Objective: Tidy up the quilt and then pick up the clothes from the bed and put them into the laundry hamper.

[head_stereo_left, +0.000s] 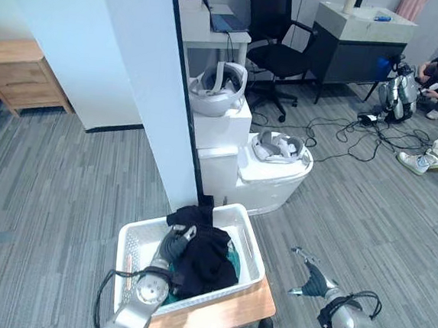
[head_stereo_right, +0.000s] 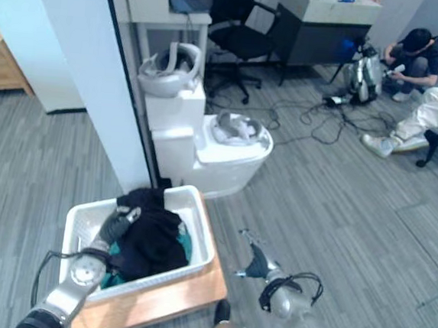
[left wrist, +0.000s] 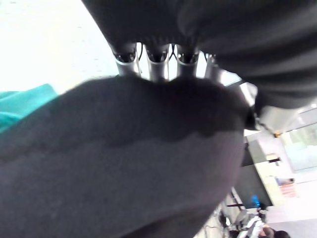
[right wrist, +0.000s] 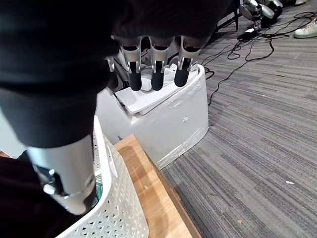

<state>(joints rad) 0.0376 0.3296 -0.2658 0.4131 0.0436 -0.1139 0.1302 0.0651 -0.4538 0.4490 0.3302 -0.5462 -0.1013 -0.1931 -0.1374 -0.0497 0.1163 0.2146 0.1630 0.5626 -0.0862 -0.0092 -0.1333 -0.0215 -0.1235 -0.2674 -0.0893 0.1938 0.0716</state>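
The left hand (head_stereo_left: 175, 243) rests with barely open fingers on the black clothes (head_stereo_left: 204, 259) in the white hamper (head_stereo_left: 251, 247), likely releasing them, while the right hand (head_stereo_left: 310, 278), fingers relaxed, hangs empty over the floor.

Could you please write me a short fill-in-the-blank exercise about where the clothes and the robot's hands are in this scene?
1. The black clothes lie inside the white ____.
2. The laundry hamper stands on a low ____ board.
3. The ____ hand rests on the black clothes.
4. The right hand hangs over the grey ____, its fingers straight.

Missing words: laundry hamper; wooden; left; floor
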